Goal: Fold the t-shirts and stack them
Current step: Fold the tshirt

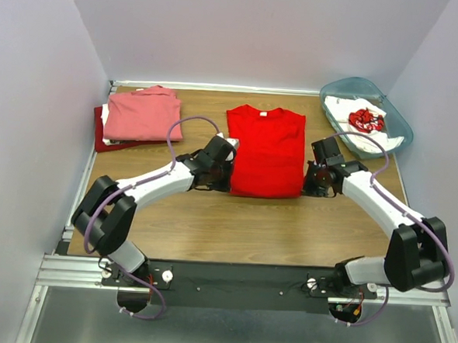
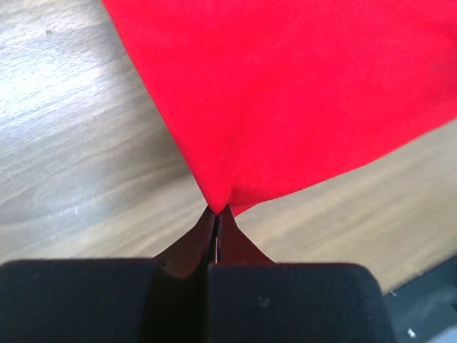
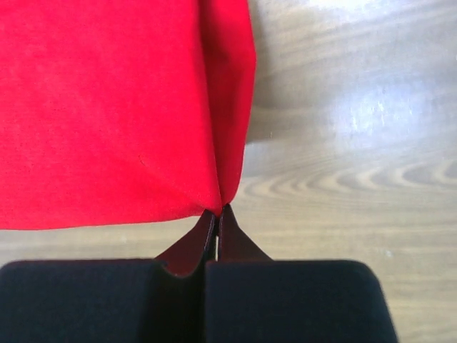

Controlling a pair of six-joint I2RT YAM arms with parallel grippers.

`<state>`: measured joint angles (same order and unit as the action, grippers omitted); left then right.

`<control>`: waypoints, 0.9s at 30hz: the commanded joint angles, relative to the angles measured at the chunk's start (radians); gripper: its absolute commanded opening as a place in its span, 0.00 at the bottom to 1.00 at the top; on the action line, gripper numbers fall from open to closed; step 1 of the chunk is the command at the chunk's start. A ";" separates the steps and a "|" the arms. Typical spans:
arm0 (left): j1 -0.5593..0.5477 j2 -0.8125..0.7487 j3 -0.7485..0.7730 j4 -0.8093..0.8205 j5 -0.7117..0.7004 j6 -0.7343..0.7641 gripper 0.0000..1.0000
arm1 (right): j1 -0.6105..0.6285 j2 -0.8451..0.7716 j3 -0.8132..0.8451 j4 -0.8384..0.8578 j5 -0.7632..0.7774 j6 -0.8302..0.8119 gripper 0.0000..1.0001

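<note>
A plain bright red t-shirt (image 1: 266, 152) lies on the table middle, sleeves folded in, neck at the far end. My left gripper (image 1: 227, 178) is shut on its near left corner, pinching the cloth (image 2: 285, 93) at the tips (image 2: 218, 211). My right gripper (image 1: 306, 184) is shut on its near right corner (image 3: 107, 107), pinched at the tips (image 3: 219, 209). A folded salmon-pink t-shirt (image 1: 141, 113) lies at the far left on a darker red one (image 1: 101, 132). A white t-shirt with red print (image 1: 362, 118) lies in the bin.
The translucent teal plastic bin (image 1: 400, 124) stands at the far right corner. Grey walls close the table on three sides. Bare wooden table (image 1: 233, 226) lies between the red shirt and the arm bases.
</note>
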<state>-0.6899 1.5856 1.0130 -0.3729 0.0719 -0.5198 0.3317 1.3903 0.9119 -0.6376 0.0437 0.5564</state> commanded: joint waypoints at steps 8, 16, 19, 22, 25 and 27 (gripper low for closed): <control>-0.042 -0.174 -0.025 -0.113 0.131 0.003 0.00 | -0.003 -0.174 0.070 -0.272 -0.096 -0.018 0.01; -0.065 -0.295 -0.030 -0.208 0.206 -0.034 0.00 | -0.005 -0.241 0.166 -0.430 -0.108 -0.010 0.00; -0.074 -0.340 -0.042 -0.250 0.220 -0.055 0.00 | -0.003 -0.263 0.209 -0.483 -0.120 0.003 0.00; -0.085 -0.394 -0.053 -0.277 0.242 -0.088 0.00 | -0.003 -0.277 0.240 -0.531 -0.134 0.020 0.01; -0.095 -0.444 -0.054 -0.299 0.266 -0.120 0.00 | -0.005 -0.289 0.288 -0.577 -0.137 0.036 0.01; -0.099 -0.464 -0.056 -0.307 0.288 -0.147 0.00 | -0.003 -0.292 0.327 -0.591 -0.140 0.048 0.01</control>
<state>-0.7799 1.1706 0.9668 -0.6285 0.2909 -0.6140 0.3317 1.1229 1.1633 -1.1393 -0.0769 0.5739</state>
